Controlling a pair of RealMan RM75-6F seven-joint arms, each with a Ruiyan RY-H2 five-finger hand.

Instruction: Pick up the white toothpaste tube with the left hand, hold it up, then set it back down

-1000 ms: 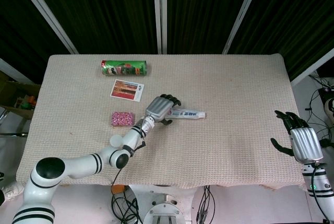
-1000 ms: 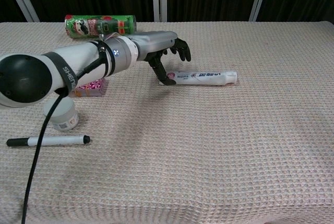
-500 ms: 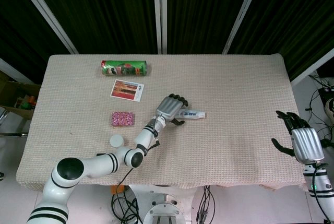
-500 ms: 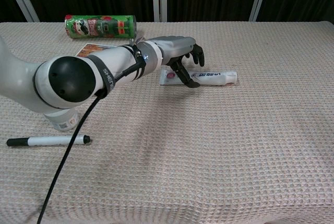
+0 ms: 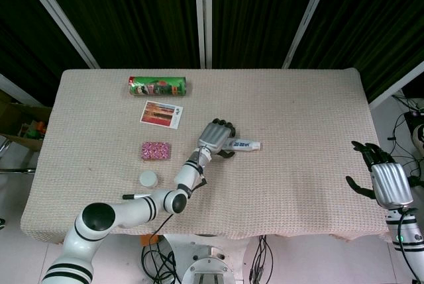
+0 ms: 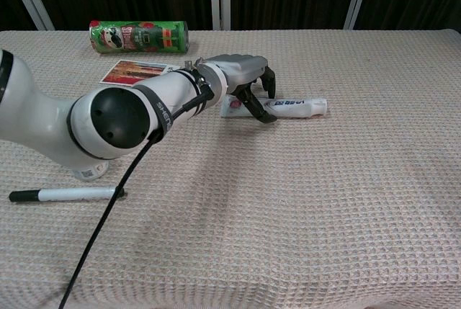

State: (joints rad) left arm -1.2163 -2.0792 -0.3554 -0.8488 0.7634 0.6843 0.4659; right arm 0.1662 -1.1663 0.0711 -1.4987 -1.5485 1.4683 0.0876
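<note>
- Head view: the white toothpaste tube lies flat on the tabletop, roughly midway between the left and right edges and a little nearer the front edge than the back, its long axis running parallel to those edges.
- Head view: the left hand sits over the tube's left end with fingers curled down around it; from above I cannot tell whether it already clamps the tube or only cages it.
- Head view: the right hand hangs off the right edge of the table, fingers spread and holding nothing.
- Head view: a green can lies near the back-left corner, with a card, a pink packet and a white cap in a line toward the front edge.
- Chest view: the left hand arches over the tube, thumb in front and fingers behind, the tube still flat on the cloth; contact looks likely but a firm hold is not shown.
- Chest view: a marker rests near the front-left corner.
- Handling, as I judge it: the tube should be light, with a soft squeezable body and a smooth, slightly slippery skin; the flat crimped tail gives little purchase.
- Best hold is probably across the fuller middle of the body, with modest pressure, so it neither squirts nor pivots.
</note>
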